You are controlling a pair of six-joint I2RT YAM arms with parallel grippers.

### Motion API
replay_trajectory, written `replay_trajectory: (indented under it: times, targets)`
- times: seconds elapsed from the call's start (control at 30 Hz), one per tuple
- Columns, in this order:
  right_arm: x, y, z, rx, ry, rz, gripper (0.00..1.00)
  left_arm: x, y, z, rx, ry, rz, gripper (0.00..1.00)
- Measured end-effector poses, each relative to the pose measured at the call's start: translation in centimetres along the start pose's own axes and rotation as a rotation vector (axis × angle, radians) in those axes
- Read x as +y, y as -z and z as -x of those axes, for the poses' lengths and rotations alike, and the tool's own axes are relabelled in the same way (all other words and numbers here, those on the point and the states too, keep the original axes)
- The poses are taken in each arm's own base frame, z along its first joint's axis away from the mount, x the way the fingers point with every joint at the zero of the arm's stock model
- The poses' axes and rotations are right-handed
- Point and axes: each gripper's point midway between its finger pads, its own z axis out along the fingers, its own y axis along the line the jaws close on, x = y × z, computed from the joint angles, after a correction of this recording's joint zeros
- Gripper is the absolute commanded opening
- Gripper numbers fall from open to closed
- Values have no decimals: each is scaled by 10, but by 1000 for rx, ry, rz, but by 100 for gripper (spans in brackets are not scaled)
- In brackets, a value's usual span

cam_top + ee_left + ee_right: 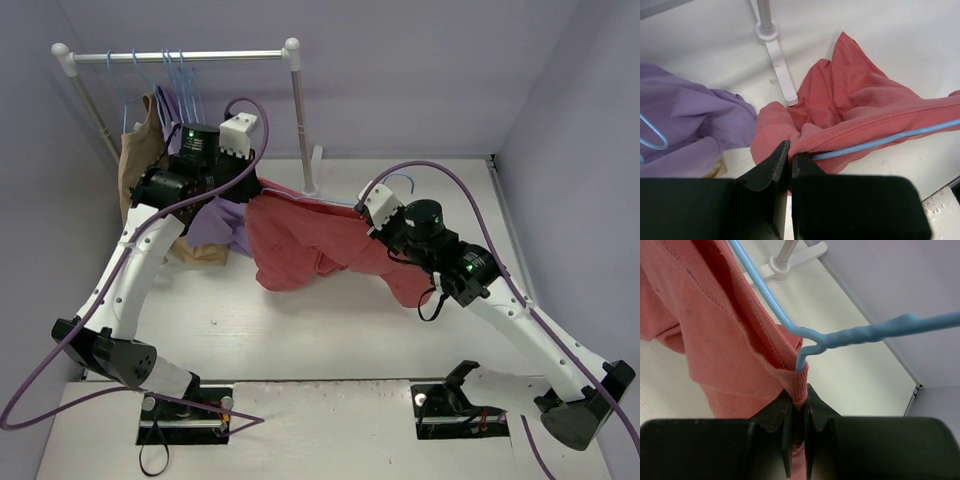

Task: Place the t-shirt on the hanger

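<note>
Pinching is the whole game here. The left claw [789, 150] is clamped tight on a ribbed edge of the t-shirt [860, 100], and the hanger [880, 140] wire pokes out from under that same edge and runs off to the right. The right claw [799, 392] is closed too, nipping the ribbed collar just below where the hanger's neck twists up toward the hook. So the shirt is strung between the two claws above the table [890, 30], with the hanger partly inside it.

My take on doing this bit well: hold both pinches firm and ease the collar down over the wire shoulders, so the hook ends up clear through the neck hole. I'd go slow and even, because a rib that thin could slip out if one side tugs harder. Also watch the loose cloth, which sags close to the rack foot [782, 75] and the purple garment [690, 110]. It could easily snag there.
</note>
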Motion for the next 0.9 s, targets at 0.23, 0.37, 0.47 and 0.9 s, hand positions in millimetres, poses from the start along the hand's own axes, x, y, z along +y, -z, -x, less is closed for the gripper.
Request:
replay_trajectory:
  times: [0.23, 0.37, 0.47, 0.9]
  targets:
    - [22, -9, 2, 4, 26, 65, 0, -16, 15, 17, -46, -22, -75, 0]
    - [34, -12, 8, -2, 40, 105, 0, -20, 21, 20, -62, -26, -90, 0]
    - [31, -9, 19, -24, 37, 108, 0, -22, 22, 19, -60, -24, -97, 0]
    - [0, 28, 87, -215, 28, 75, 0, -34, 51, 59, -155, -4, -80, 0]
